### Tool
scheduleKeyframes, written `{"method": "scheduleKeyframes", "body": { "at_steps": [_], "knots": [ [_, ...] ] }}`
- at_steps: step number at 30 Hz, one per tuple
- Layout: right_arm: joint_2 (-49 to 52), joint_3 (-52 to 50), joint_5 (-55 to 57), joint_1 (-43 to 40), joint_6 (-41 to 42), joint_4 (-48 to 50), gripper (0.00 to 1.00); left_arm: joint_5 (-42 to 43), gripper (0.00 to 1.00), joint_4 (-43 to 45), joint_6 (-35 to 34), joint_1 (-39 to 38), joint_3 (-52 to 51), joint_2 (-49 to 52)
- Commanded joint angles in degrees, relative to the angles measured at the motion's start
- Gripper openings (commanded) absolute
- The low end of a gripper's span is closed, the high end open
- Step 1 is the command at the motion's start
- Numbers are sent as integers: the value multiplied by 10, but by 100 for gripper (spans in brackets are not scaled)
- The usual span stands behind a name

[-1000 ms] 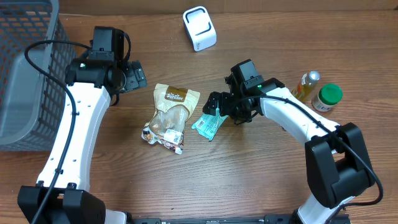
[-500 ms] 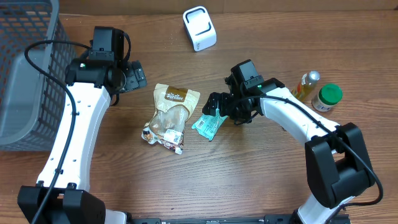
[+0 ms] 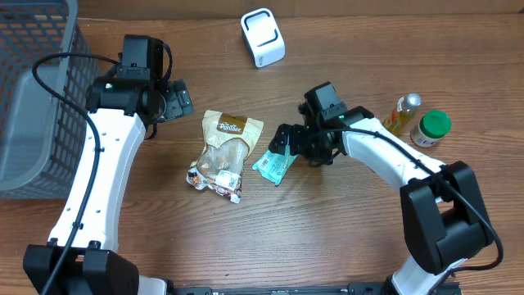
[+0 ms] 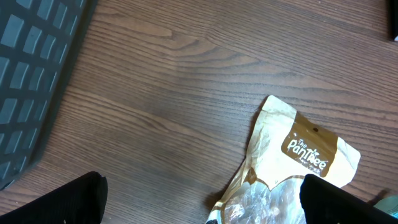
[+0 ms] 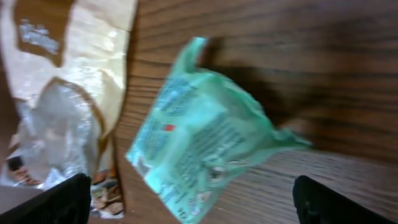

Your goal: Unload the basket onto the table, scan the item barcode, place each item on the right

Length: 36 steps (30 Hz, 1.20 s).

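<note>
Green packet [image 3: 274,166]: mint-coloured sachet, crumpled, printed face up with a small red mark. It lies flat on the counter [image 3: 327,229], near the middle and a little to the right. One long edge runs just beside the tan Pantree pouch [image 3: 223,154]; cannot tell whether the two touch. No barcode can be made out on the packet in any view.

Right hand [image 3: 282,141]: poised at the packet's upper right end. Fingers [image 5: 62,199] are spread wide, and in the wrist view the packet shows between them. Nothing is grasped. Contact with the packet cannot be determined.

Pantree pouch: lies flat, logo end toward the far side of the counter. A clear window shows pale contents, with a printed label near the lower end.

Left hand [image 3: 174,102]: released, jaws wide apart, over bare counter up and to the left of the pouch. Its wrist view takes in the pouch's logo corner. It holds nothing.

White scanner [image 3: 263,37]: sits at the far edge of the counter, well apart from the packet.

Right side: a small bottle [image 3: 403,112] of yellow liquid with a green-lidded jar [image 3: 431,128] just beside it, both upright.

Left side: a grey mesh basket [image 3: 33,98] at the counter's edge.
</note>
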Motion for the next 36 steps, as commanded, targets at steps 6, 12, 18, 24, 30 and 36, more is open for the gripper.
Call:
{"method": "scheduleKeyframes", "body": {
  "at_steps": [6, 12, 18, 24, 30, 36],
  "knots": [
    [0, -32, 19, 3, 29, 42, 98, -2, 100, 0, 15, -2, 6, -1],
    [0, -54, 19, 3, 58, 82, 81, -2, 100, 0, 15, -2, 6, -1],
    [0, -95, 33, 3, 103, 149, 67, -2, 100, 0, 15, -2, 6, -1],
    [0, -141, 56, 3, 161, 215, 45, -2, 100, 0, 15, -2, 6, -1],
    [0, -142, 56, 3, 160, 219, 21, -2, 100, 0, 15, -2, 6, -1],
    [-2, -140, 24, -3, 156, 223, 4, -2, 100, 0, 15, -2, 6, -1]
  ]
}}
